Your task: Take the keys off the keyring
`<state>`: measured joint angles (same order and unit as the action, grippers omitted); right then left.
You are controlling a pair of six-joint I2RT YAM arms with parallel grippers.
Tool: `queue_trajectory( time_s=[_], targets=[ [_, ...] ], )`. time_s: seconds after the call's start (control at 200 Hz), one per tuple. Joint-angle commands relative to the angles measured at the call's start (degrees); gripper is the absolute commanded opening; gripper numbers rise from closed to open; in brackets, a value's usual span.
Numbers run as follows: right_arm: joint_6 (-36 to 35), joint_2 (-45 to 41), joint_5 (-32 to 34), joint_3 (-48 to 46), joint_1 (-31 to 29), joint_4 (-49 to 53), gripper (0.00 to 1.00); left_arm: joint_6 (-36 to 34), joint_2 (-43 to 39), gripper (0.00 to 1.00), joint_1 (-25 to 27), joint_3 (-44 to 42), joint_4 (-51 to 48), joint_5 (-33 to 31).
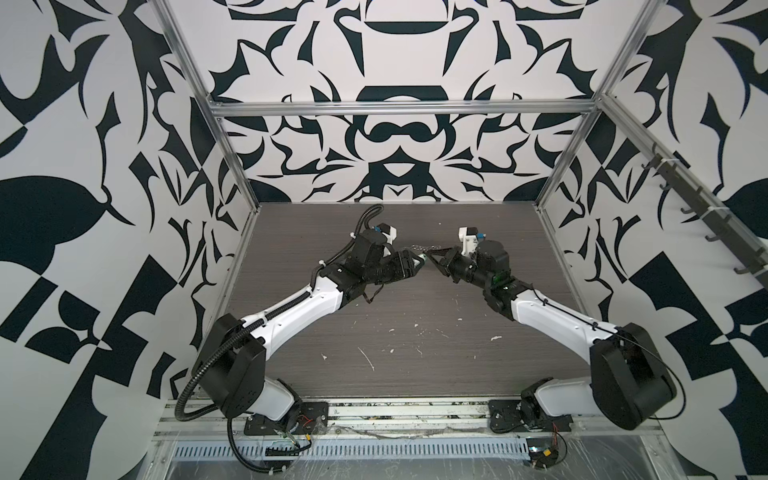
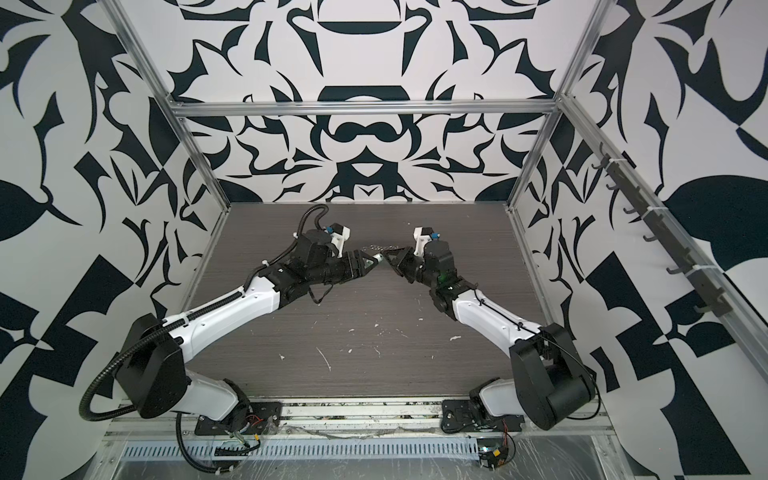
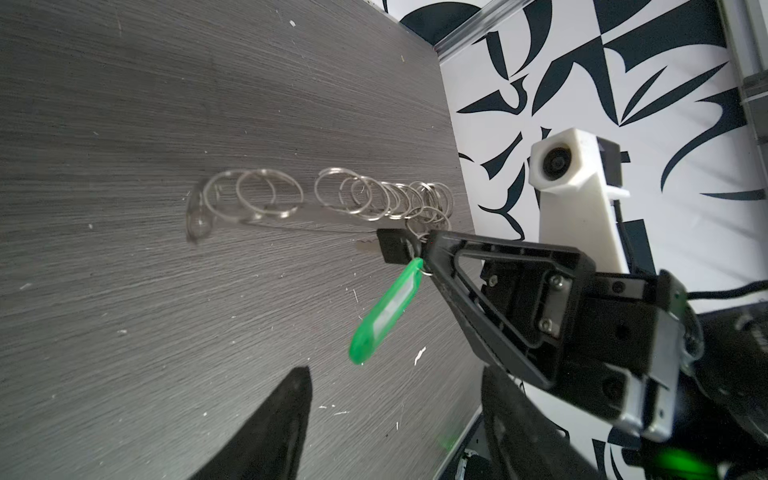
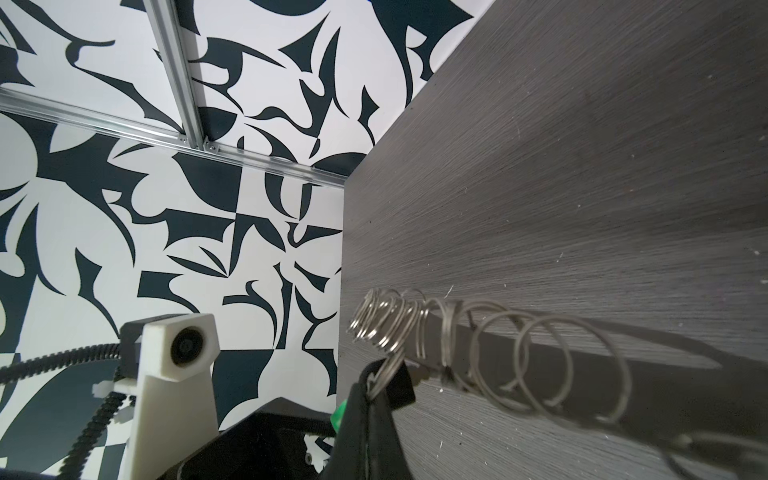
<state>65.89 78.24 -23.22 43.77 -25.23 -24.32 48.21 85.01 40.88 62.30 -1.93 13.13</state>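
Keys (image 4: 401,388) half behind right gripper (image 4: 370,388); keyring (image 3: 199,220) blurred

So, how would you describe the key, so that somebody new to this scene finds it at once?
On the grey table, look at the far half, at mid width. There, at the tip of the right gripper and next to a row of silver rings, hangs the key. Its black head and bright green tag set it apart: everything near it is bare silver.

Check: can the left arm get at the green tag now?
Probably yes: the green tag hangs free below the right gripper, which holds its ring, and the left gripper's open fingers face it with nothing between.
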Motion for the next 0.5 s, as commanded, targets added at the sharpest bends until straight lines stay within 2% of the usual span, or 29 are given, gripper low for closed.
queue_trajectory(
  time_s=[0.0,0.09,0.18,0.26,0.375,0.495],
  targets=[
    [0.0,-2.2,0.1,2.5,-0.4,-3.9,0.0,0.4,1.4,0.68,-0.3,1.7,1.7,0.7],
    [0.2,-2.2,-0.4,2.9,-0.5,-4.0,0.0,1.5,1.9,0.67,-0.9,0.8,4.2,1.3],
    [0.3,-2.1,-0.8,3.2,-0.6,-3.9,0.0,4.5,2.1,0.64,-2.0,-1.4,12.0,4.3],
    [0.5,-2.2,-0.8,3.2,-0.7,-4.1,0.0,6.8,2.8,0.57,-3.1,-2.2,16.9,6.9],
    [0.6,-2.0,-0.9,3.2,-0.7,-4.1,0.0,6.3,3.0,0.46,-3.4,-1.5,17.8,8.5],
    [1.0,-1.7,-1.1,3.4,-0.7,-4.7,0.0,5.8,3.4,0.46,-3.4,-0.8,15.7,9.5]
  ],
)
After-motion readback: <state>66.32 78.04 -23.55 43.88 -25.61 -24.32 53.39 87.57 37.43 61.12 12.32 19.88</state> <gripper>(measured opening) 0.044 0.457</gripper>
